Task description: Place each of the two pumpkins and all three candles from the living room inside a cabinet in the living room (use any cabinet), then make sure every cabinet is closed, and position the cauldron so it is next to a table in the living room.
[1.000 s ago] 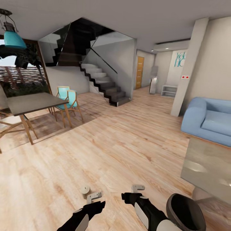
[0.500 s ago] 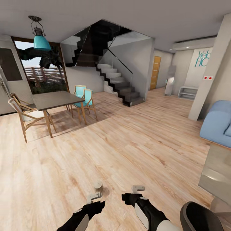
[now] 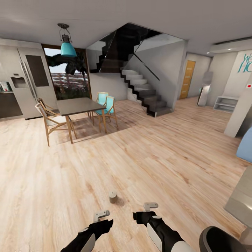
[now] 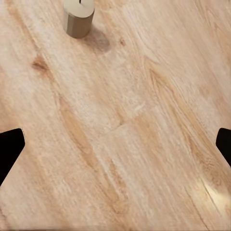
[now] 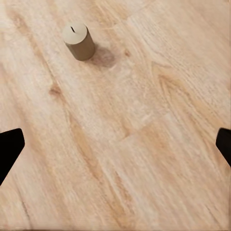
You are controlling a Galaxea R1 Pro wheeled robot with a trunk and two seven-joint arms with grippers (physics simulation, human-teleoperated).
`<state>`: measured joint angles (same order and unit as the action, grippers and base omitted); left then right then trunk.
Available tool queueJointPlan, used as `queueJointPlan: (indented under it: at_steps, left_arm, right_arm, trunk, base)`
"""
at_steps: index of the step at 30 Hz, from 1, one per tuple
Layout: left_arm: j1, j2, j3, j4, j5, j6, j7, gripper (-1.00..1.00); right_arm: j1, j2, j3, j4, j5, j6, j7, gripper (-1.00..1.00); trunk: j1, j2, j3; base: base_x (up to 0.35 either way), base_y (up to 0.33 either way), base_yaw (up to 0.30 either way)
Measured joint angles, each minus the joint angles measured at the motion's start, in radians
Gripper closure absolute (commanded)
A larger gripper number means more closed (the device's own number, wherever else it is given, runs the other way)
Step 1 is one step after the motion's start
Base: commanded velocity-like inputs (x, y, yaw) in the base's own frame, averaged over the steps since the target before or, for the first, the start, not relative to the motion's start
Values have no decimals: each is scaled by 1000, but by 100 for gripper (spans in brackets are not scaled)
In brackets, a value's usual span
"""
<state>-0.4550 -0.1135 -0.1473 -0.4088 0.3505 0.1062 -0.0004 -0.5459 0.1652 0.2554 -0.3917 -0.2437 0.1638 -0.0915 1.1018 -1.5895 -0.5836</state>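
You are standing on open wood floor (image 3: 147, 154) with one candle (image 3: 113, 196) upright just ahead of you, a short beige cylinder with a dark wick mark on top, a little forward of your two hands and roughly between them. Your left hand (image 3: 102, 215) and your right hand (image 3: 151, 207) both hang low over the boards with nothing in them; in each wrist view the two dark fingertips sit at opposite edges of the picture, so both are spread wide. The candle shows in the left wrist view (image 4: 78, 18) and more fully in the right wrist view (image 5: 78, 42), clear of any furniture, so either arm looks able to take it. Judging from this, the step in hand is picking that candle up. Bring the base a touch closer first so you do not have to overreach, then lower one hand straight down with the fingers either side of the round wall, and close on its middle rather than near the top, since a short cylinder could tip or roll if nudged from the side. Keep the other arm out of the way. The dining table (image 3: 77, 105) with its chairs (image 3: 50, 120), the staircase (image 3: 147, 94) and the pendant lamp (image 3: 68, 49) stand well apart.
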Motion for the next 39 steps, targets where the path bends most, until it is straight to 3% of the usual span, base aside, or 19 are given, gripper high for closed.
queueJointPlan:
  at_steps: [7, 13, 22, 25, 36, 39]
  left_arm:
    - [0, 19, 3, 0, 2, 0, 3, -100]
    - [0, 45, 42, 5, 68, 0, 3, -100]
    - [0, 59, 53, 10, 80, -1, 4, -100]
    - [0, 72, 54, 11, 84, -1, 3, -100]
    - [0, 75, 55, 11, 85, -1, 3, -100]
    - [0, 75, 55, 11, 85, -1, 3, -100]
  right_arm:
    - [1, 0, 0, 0, 2, -14, 0, -100]
    - [8, 0, 0, 0, 2, -46, 1, -100]
    - [9, 0, 1, 0, 2, -52, 2, -100]
    - [9, 0, 1, 0, 2, -52, 2, -100]
    - [9, 0, 2, 0, 2, -52, 2, -100]
    - [9, 0, 18, 1, 18, -53, 1, -100]
  trunk:
    - [0, 0, 0]
    - [0, 0, 0]
    - [0, 0, 2]
    - [-1, 0, 5]
    - [-1, 0, 16]
    - [0, 0, 19]
  base:
    - [-1, -265, 278]
    - [20, -242, 278]
    - [165, -118, 270]
    - [262, 18, 244]
    - [292, 155, 236]
    - [217, 189, 233]
